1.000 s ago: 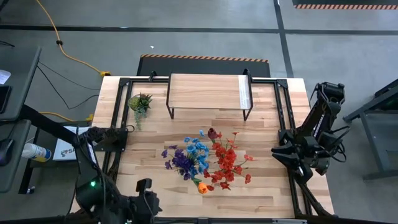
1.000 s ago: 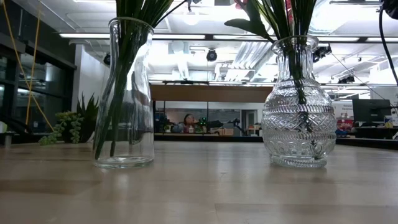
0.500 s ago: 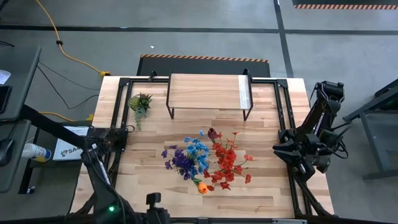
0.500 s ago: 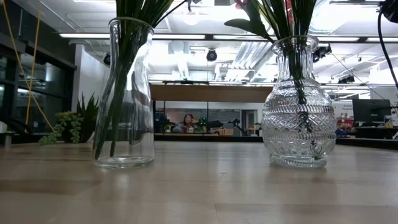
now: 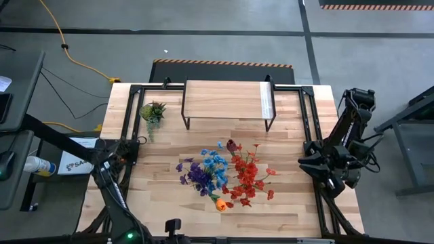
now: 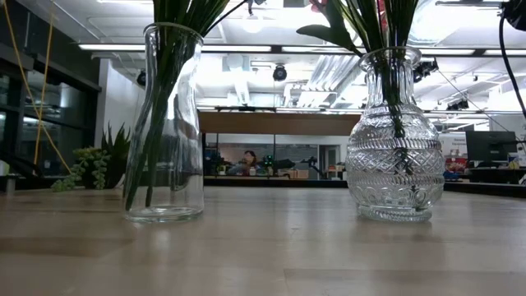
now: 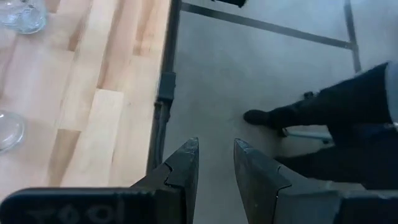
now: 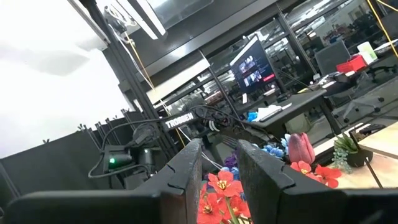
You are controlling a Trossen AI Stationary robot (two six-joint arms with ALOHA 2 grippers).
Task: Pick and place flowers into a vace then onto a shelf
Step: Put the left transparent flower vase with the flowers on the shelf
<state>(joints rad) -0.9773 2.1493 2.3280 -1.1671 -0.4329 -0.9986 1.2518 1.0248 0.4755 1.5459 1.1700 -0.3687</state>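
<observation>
Two glass vases stand upright on their bases mid-table. A straight cylinder vase point(image 6: 164, 123) holds the blue and purple flowers point(image 5: 202, 173). A cut-glass round vase point(image 6: 394, 140) holds the red flowers point(image 5: 247, 177), with a maroon tulip point(image 5: 232, 145) and an orange bloom point(image 5: 220, 203). The shelf point(image 5: 227, 100) stands on black legs at the far side. My left gripper point(image 5: 173, 224) hangs at the table's near edge, open a little over the floor point(image 7: 216, 162). My right gripper point(image 5: 303, 163) waits at the right edge, open a little point(image 8: 217, 165), pointing at the flowers.
A small spiky potted plant point(image 5: 152, 112) sits at the far left, beside the shelf. A black frame rail point(image 5: 308, 129) runs along the table's right side. In the left wrist view a person's shoe point(image 7: 261, 116) is on the floor beyond the table edge. Bare wood lies around the vases.
My left arm has shifted a little at the table's near edge, and its gripper has moved lower, still left of the middle of the near edge. The vases and flowers have stayed still.
</observation>
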